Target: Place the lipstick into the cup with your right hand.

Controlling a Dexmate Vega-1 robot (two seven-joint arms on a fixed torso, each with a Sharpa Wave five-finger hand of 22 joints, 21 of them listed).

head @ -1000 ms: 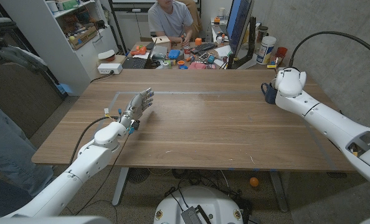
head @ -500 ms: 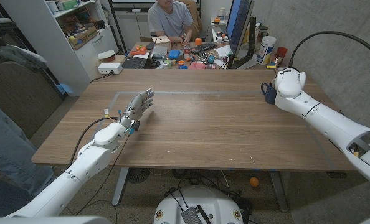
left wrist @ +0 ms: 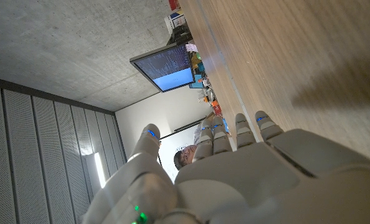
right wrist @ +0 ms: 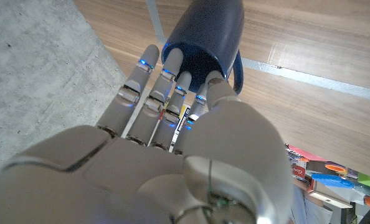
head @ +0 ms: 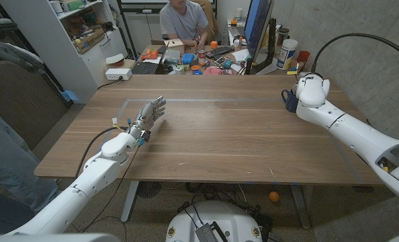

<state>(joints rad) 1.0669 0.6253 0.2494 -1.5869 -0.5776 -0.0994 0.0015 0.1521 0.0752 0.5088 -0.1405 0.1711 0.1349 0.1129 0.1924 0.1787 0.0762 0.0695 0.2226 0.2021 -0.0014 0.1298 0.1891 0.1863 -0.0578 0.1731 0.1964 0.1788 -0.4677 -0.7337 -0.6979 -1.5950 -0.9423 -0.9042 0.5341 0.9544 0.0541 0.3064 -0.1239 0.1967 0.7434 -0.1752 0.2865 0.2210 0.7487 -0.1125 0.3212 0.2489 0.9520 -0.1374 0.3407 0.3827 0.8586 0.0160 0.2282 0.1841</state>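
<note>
Wooden table (head: 219, 134) carried pale tape lines; a concrete wall stood to the right, and a cluttered desk with a seated person (head: 183, 20) lay beyond the far edge. Left hand (head: 150, 113) was at the table's left, fingers extended and apart, holding nothing. Dark blue cup (head: 291, 100) stood at the far right; its contents could not be made out. Right hand (head: 312, 88) was at the cup. In the right wrist view its fingertips (right wrist: 172, 61) reached the cup's (right wrist: 205, 34) mouth, with only background things visible between the fingers; grip uncertain.

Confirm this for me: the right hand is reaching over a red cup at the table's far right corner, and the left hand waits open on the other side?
Not quite: the cup is dark blue, as the right wrist view shows. The rest stands: the right hand is at it, and the left hand waits open.
</note>
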